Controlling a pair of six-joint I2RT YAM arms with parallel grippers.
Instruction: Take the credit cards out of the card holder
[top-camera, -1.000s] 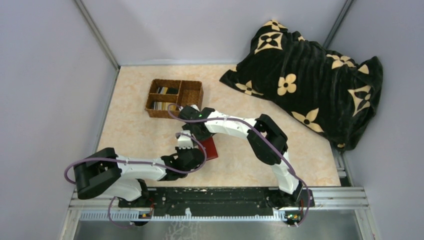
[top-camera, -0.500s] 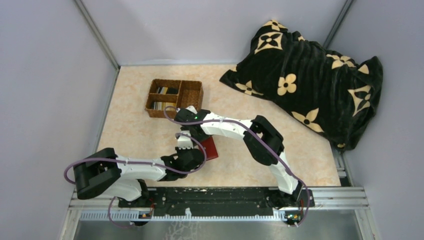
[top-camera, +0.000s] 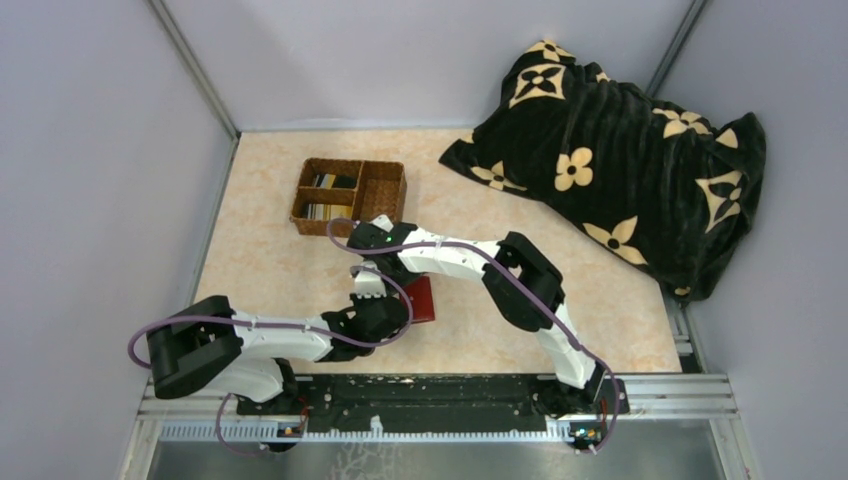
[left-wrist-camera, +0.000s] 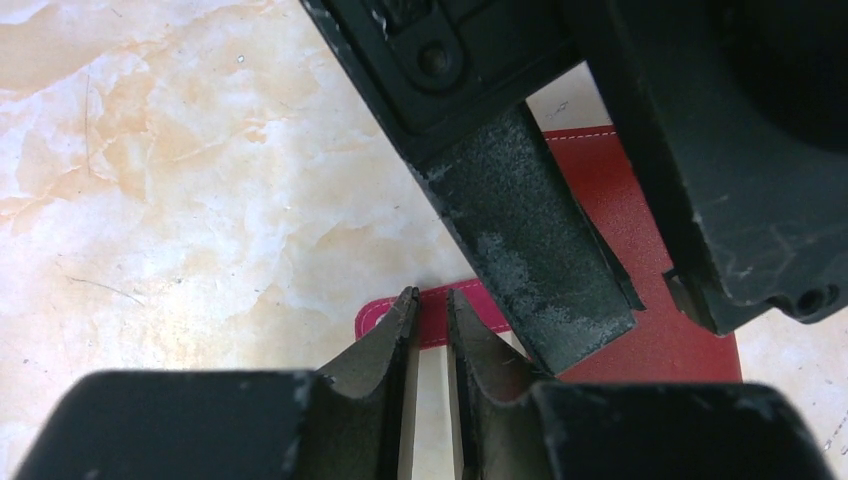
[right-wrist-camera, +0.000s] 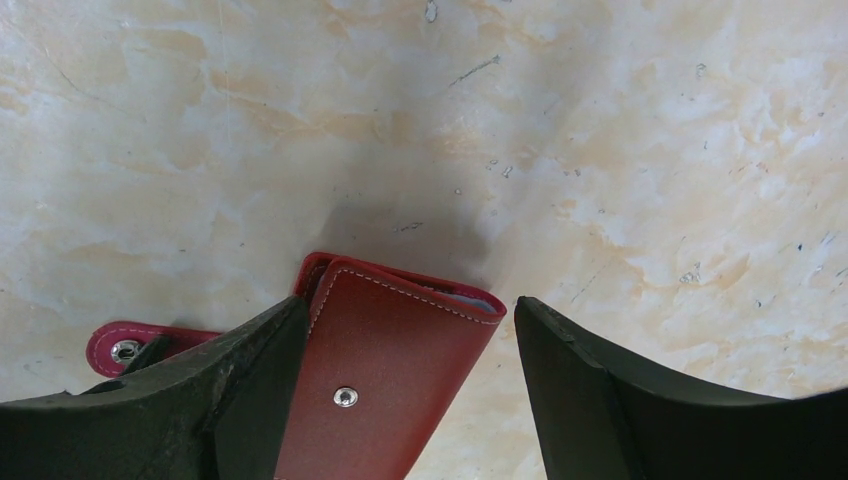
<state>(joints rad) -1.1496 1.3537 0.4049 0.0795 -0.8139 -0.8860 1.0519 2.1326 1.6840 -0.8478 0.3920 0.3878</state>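
Red card holder (right-wrist-camera: 385, 390), right jaws further left.

card holder (top-camera: 424, 299): red, near centre, partly hidden
basket (top-camera: 383, 188): far left, credit cards (top-camera: 333, 181) in left compartments
blanket (top-camera: 610, 150): far right

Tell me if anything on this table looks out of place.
Yes: a black flower-print blanket lies crumpled in the far right corner, covering part of the table. It has nothing to do with the card holder.
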